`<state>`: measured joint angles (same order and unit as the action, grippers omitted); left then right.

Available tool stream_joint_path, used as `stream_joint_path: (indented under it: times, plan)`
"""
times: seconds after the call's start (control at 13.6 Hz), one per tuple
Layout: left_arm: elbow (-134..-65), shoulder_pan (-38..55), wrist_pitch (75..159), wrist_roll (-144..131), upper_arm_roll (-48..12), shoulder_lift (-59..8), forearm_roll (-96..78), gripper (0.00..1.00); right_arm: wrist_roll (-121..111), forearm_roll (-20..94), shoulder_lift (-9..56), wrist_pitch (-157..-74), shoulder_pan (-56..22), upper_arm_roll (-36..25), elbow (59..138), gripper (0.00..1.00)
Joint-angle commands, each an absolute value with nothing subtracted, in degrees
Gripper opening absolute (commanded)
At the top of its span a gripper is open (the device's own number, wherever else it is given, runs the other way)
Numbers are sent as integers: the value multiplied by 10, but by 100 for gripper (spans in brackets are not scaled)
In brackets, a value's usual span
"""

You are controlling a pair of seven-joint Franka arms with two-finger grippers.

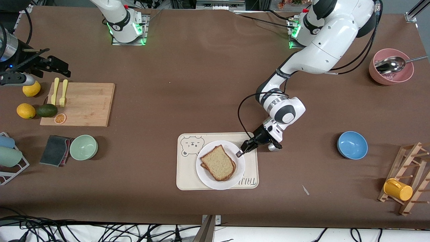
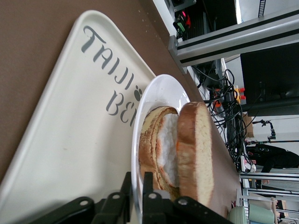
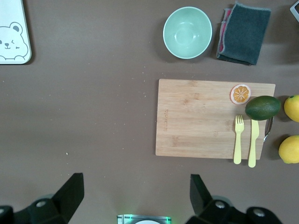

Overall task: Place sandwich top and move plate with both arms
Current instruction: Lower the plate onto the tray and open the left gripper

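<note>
Left tool [image 1: 242, 150] mine, fingers nearly shut astride plate [image 1: 208, 174] rim on bear tray [image 1: 184, 174]; grip hard to confirm. Right tool [image 3: 135, 196] wide, empty, waiting above surface [image 1: 201, 84] near cutting board [image 1: 87, 104]. One plate, two bread slices; sandwich top [image 1: 218, 162] uppermost, egg between. Tray writing "TAIJI BE…", rest hidden. Two lemons [image 1: 26, 111], one avocado [image 1: 47, 110].

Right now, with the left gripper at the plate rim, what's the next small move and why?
Probably open the left gripper further at the plate rim, then back away slightly. The sandwich top already sits on the stack, and the left wrist view shows the rim running between the fingers, so placing looks done. The plate sits on the tray. The right gripper waits open above the table, near the cutting board.
</note>
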<state>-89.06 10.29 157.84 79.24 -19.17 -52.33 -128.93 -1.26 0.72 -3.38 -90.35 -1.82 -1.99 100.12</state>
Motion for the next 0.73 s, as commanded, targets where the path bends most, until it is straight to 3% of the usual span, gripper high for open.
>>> stream_joint_path:
  times: [0.0,0.22,0.66]
  plan:
    - [-874,110,1588,797,-182,-528,-1302,35,-17,5,-31,-892,-20,-20,990,100]
    - [-875,104,1589,795,-176,-519,-1303,76,-17,4,-32,-893,-20,-20,990,100]
    - [-885,86,1624,765,-182,-485,-1288,95,-17,4,-31,-893,-20,-20,990,100]
